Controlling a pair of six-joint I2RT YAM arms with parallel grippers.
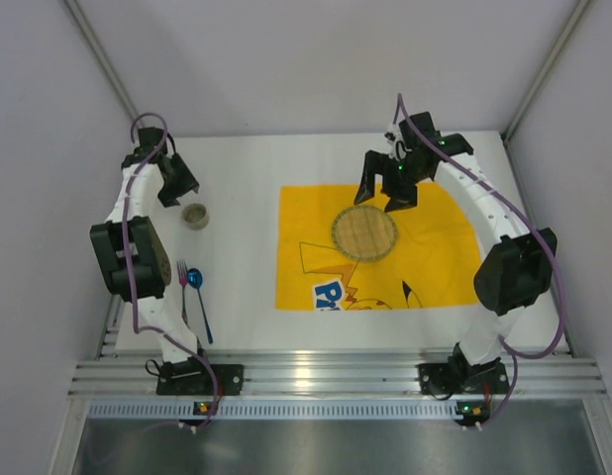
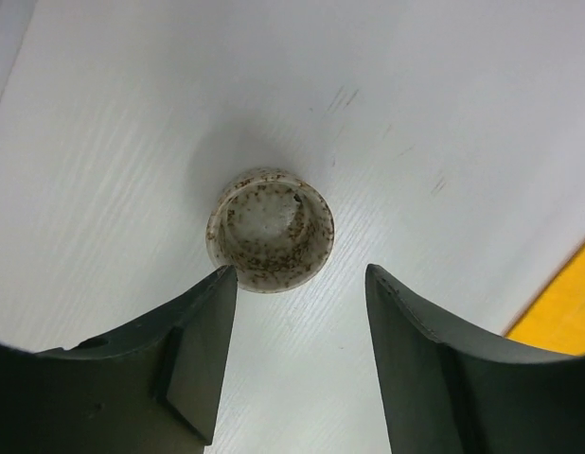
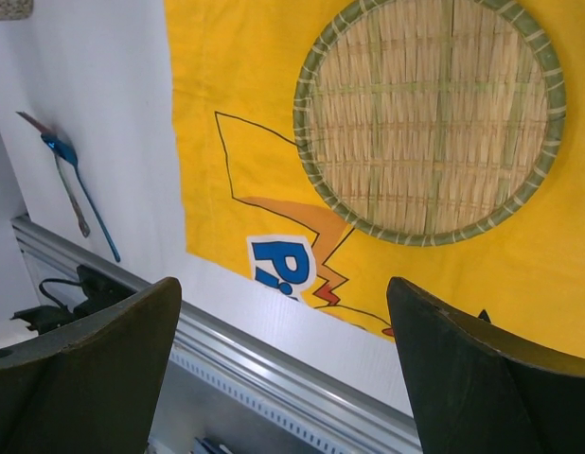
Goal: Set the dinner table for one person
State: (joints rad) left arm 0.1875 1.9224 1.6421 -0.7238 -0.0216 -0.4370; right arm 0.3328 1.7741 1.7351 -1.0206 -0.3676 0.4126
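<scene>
Item: speckled cup [image 2: 270,230], upright on the dinner table [image 1: 247,168], upper left of the overhead view, just beyond the open, empty left gripper [image 2: 302,274]; suggested handling: straddle its rim squarely before closing; right gripper [image 3: 283,284] spread wide, unladen, over the woven mat [image 3: 430,118].

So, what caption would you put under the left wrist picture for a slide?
Open left end effector facing a speckled cup upright on the white dinner table.

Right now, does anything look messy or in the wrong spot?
Yes. The fork and blue spoon lie bunched together on the bare table, off the yellow placemat, not beside the woven plate. The speckled cup also stands off it.
</scene>
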